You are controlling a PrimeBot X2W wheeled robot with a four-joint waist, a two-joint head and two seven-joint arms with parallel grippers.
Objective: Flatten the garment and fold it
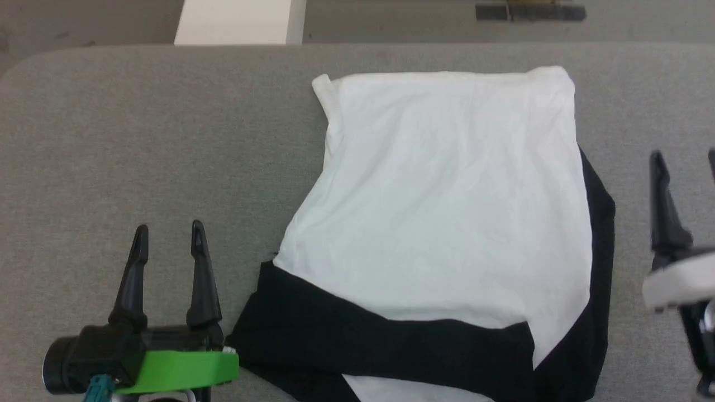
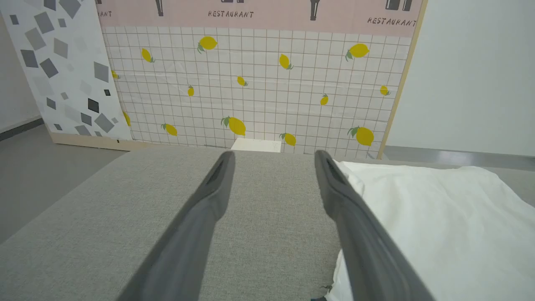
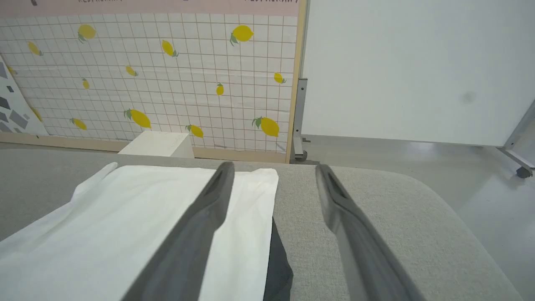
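The garment lies partly folded on the grey table, its white body uppermost with black sleeve cloth showing along the near and right edges. Its white cloth lies to the right in the left wrist view and to the left in the right wrist view. My left gripper hovers open over bare table just left of the garment's near left corner, nothing between its fingers. At the right edge my right gripper is open beside the garment's right side, its fingers empty.
The grey padded table has rounded far corners and bare room on the left. A white box stands beyond the far edge. A lemon-print panel and a plain white wall stand behind.
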